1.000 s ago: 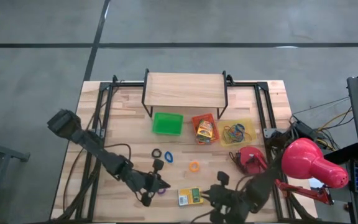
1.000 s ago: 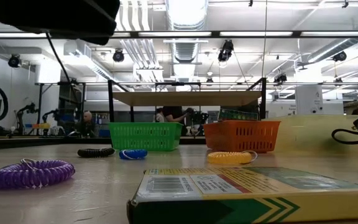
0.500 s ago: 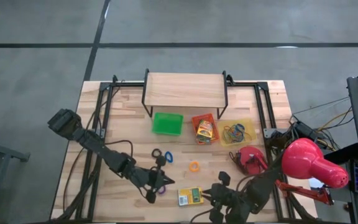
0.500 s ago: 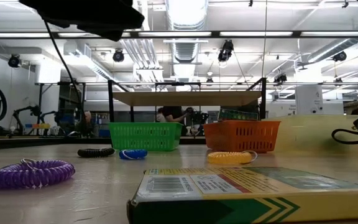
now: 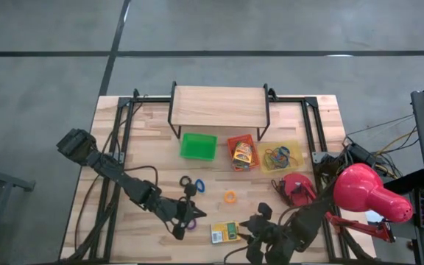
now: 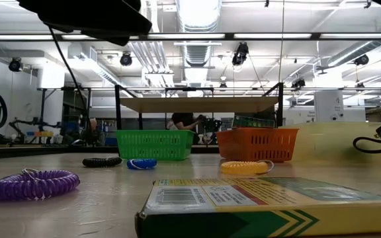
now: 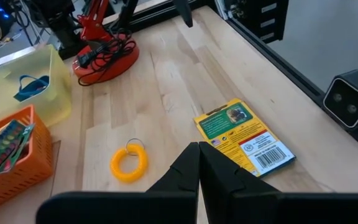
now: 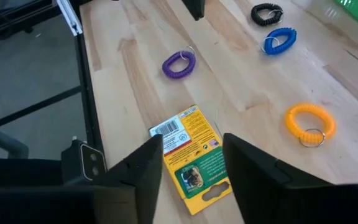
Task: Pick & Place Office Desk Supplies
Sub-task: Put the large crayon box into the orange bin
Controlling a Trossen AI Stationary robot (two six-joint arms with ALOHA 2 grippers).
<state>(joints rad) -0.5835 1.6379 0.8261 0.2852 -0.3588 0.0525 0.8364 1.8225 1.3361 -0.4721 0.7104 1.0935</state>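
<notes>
Grippers first: we see the right gripper [image 8: 188,171] with fingers spread apart, holding nothing, hovering high beside one yellow-green box [image 8: 191,158] lying flat on the table [image 5: 124,147]. The left gripper [image 7: 197,168] has fingers pressed together, empty, with that same box just ahead of it. We count four loose coil bands: one purple [image 8: 179,63] beyond the right gripper, one orange [image 8: 309,122] off to its side, one blue [image 8: 279,40] and one black [image 8: 266,13] farther off. Three trays: green [image 5: 198,146], orange [image 5: 243,152] holding another box, yellow [image 5: 281,157] holding several bands.
</notes>
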